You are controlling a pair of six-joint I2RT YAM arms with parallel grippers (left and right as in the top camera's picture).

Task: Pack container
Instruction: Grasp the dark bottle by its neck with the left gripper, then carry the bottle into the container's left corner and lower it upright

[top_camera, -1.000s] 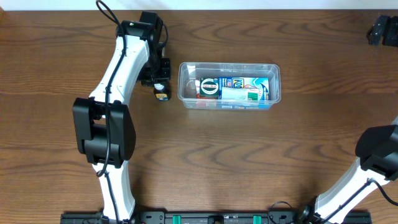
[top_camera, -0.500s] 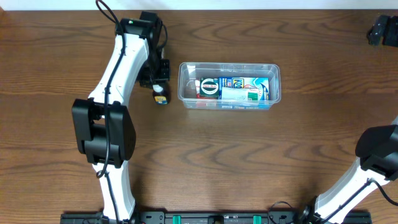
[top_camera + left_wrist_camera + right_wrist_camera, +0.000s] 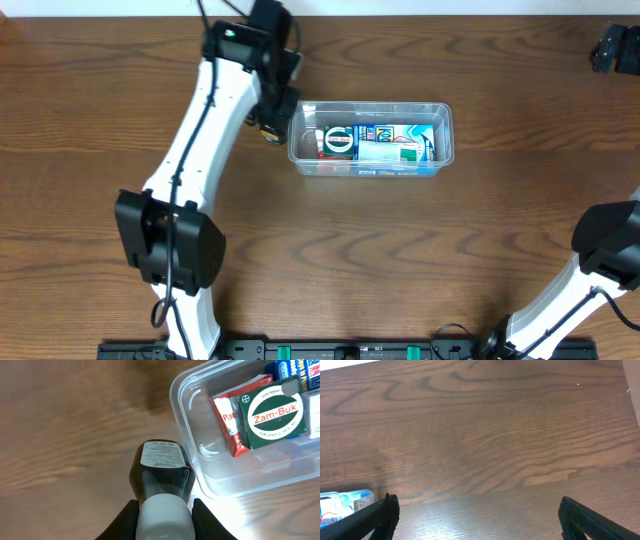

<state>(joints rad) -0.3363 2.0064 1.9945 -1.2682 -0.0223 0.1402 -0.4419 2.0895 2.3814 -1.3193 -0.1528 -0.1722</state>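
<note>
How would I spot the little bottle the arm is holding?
Find the clear plastic rectangular tub on the brown wooden table. Just off its left end, the left gripper clamps a small dark bottle with a white cap; unlike the colourful boxes, it is outside the tub.

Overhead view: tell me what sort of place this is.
Probably a robot lab bench, not a home: left arm and right arm mounted at one wooden table, and a clear container of boxed ointments.

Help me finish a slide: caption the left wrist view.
Left gripper holds a dark, white-capped bottle beside the clear container holding a Zam-Buk box.
</note>
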